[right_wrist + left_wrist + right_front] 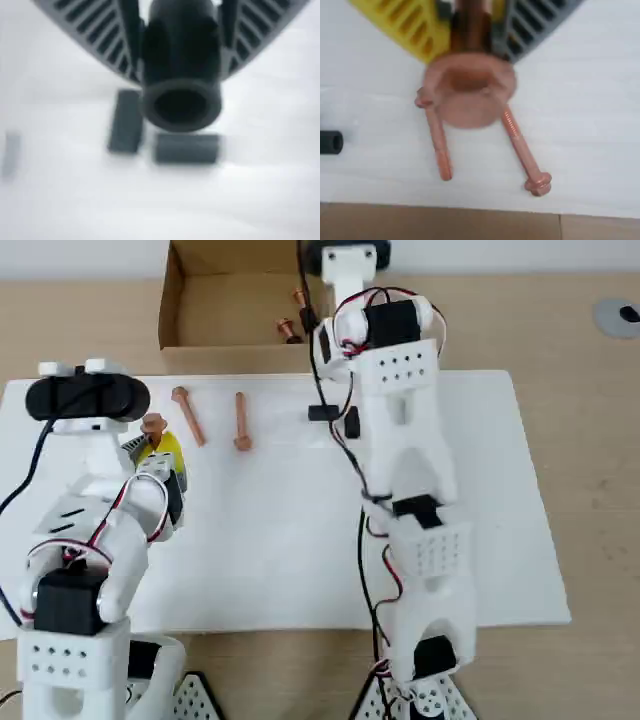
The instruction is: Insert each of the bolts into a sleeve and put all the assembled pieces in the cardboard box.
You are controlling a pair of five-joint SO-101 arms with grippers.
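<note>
My left gripper [470, 27] is shut on a copper bolt [469, 90], its flanged head pointing at the camera; in the high view this gripper [160, 452] hangs over the mat's left part. Two more bolts [188, 415] [241, 420] lie just beyond it on the mat. My right gripper [181, 60] is shut on a black sleeve [182, 105], bore facing the camera, above two loose sleeves [125, 120] [186, 148]. Those sleeves [322, 412] [352, 422] lie beside the right arm. The cardboard box [172, 310] stands at the back.
Copper pieces [290, 330] lie inside the box near its right side. A white mat [300, 540] covers the table's middle, with open room between the two arms. A black sleeve [330, 142] lies off to one side of the loose bolts [437, 145] [522, 152].
</note>
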